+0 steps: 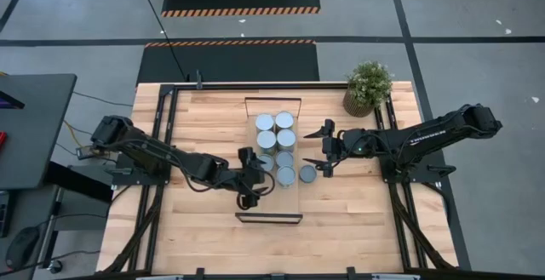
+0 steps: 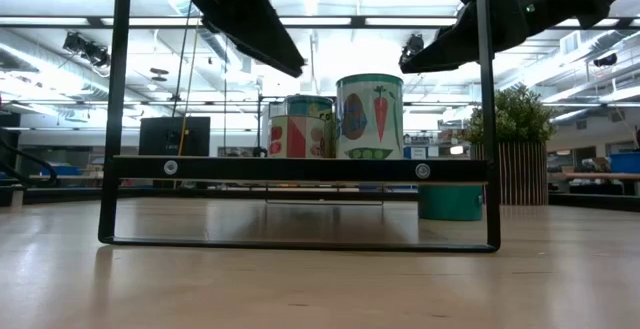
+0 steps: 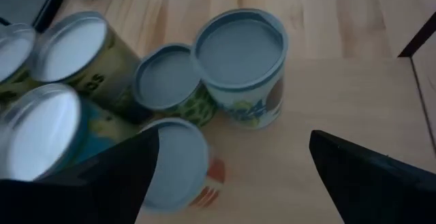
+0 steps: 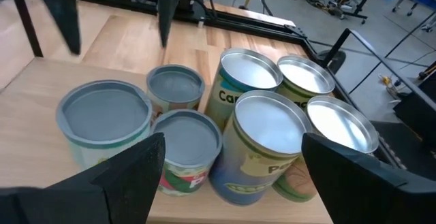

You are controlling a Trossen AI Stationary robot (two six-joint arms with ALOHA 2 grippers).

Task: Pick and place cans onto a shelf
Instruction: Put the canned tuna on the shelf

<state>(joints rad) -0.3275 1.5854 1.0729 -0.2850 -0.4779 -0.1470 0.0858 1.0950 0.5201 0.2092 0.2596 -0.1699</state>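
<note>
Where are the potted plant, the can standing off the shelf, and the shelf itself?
potted plant (image 1: 368,85), high view, on its green leaves.
can off the shelf (image 1: 307,173), high view, on its round top.
shelf (image 1: 294,202), high view, on bare board at its near end.

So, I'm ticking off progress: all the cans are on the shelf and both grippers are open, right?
Not all. One can stands on the table beside the shelf, by the right gripper; the high view shows it. The other cans are on the shelf, and the left gripper and right gripper are open.
</note>
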